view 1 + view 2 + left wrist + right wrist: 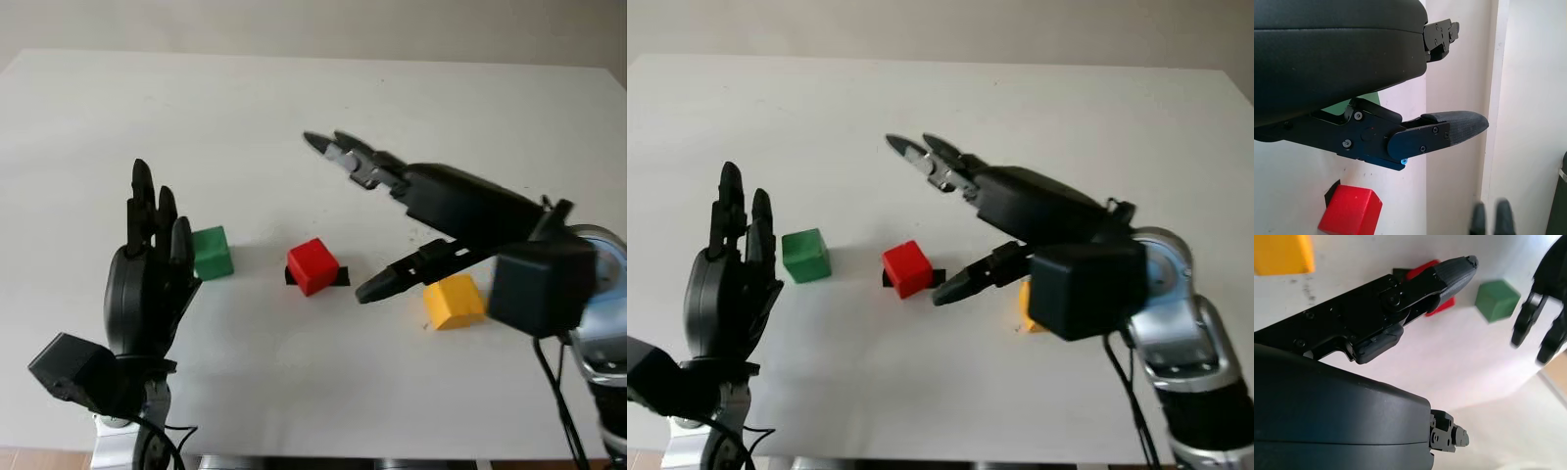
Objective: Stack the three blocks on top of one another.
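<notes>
Black and glossy, the right hand point(392, 211) reaches in from the lower right of the left eye view toward the middle of the frame, open and holding nothing. Its thumb tip hangs low just right of the red block point(313, 265), while its 2 upper fingers point(338, 152) stretch out above and beyond it. I judge it is on its way to take a block, though no finger touches it yet as far as I can see.

The red block sits near the centre of the frame on a small dark marker point(339, 278). To its right, partly tucked behind the right forearm, lies the yellow block point(454, 301). To its left, well apart, sits the green block point(212, 252), just beside the fingers of the left hand point(149, 279).

That left hand stands upright at the lower left, open and idle, holding nothing.

All 3 blocks rest separately on the white table point(245, 108), none on another. So the stacking is not yet begun: 2 lifts and 2 placements are left, by my reckoning.
</notes>
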### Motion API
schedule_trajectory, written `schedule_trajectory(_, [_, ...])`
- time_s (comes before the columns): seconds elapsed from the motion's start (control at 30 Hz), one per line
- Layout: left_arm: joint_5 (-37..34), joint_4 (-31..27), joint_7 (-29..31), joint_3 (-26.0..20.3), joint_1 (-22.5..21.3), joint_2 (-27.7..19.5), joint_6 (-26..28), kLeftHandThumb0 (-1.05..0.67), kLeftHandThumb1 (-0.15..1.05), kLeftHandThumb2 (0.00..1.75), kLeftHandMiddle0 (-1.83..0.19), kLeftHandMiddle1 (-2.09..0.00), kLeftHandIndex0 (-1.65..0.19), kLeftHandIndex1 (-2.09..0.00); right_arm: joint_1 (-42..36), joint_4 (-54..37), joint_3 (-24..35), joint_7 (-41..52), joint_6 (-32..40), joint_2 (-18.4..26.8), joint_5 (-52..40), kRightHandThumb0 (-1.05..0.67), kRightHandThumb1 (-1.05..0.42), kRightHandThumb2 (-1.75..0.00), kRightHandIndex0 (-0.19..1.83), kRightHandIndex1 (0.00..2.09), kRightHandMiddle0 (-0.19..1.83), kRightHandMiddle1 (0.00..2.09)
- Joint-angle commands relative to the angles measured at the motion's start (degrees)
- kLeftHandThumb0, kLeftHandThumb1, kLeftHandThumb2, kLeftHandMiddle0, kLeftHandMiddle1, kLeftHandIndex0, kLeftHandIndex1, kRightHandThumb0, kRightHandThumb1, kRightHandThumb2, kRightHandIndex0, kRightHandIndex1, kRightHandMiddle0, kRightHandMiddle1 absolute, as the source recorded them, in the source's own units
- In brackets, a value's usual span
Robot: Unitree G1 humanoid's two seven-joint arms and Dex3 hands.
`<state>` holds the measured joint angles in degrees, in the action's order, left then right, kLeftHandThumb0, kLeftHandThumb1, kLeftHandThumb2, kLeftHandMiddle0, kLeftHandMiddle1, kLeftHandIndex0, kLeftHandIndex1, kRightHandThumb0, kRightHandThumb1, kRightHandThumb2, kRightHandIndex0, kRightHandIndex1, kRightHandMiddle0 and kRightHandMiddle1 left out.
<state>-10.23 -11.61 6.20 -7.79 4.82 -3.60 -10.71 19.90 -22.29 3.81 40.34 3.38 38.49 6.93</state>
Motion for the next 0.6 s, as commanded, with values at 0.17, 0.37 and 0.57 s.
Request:
schedule_trajectory(0.17, [-1.0, 0.2, 0.9, -0.9, 0.1, -0.5, -0.9, -0.67, 1.05, 0.59, 0.17, -0.05, 0.19, -0.02, -10.0, -7.9, 8.4, 2.1, 5.5, 8.5, 1.5, -0.70, -0.84, -0.04, -0.13, 0.05, 0.12, 0.12])
schedule_trajectory(0.37, [-2.1, 0.9, 2.5, -1.4, -0.3, -1.2, -1.1, -0.66, 1.05, 0.60, 0.18, -0.05, 0.19, 0.00, -16.8, -10.5, 10.1, 2.9, 3.1, 11.7, 4.2, -0.68, -0.81, -0.05, -0.15, 0.05, 0.14, 0.09])
schedule_trajectory(0.57, [-1.6, -0.1, 2.9, -1.4, 0.3, -2.0, -0.4, -0.65, 1.05, 0.65, 0.19, -0.04, 0.19, 0.00, -21.8, -10.0, 9.9, 1.5, -2.6, 12.3, 8.3, -0.72, -0.82, -0.05, -0.17, 0.05, 0.15, 0.08])
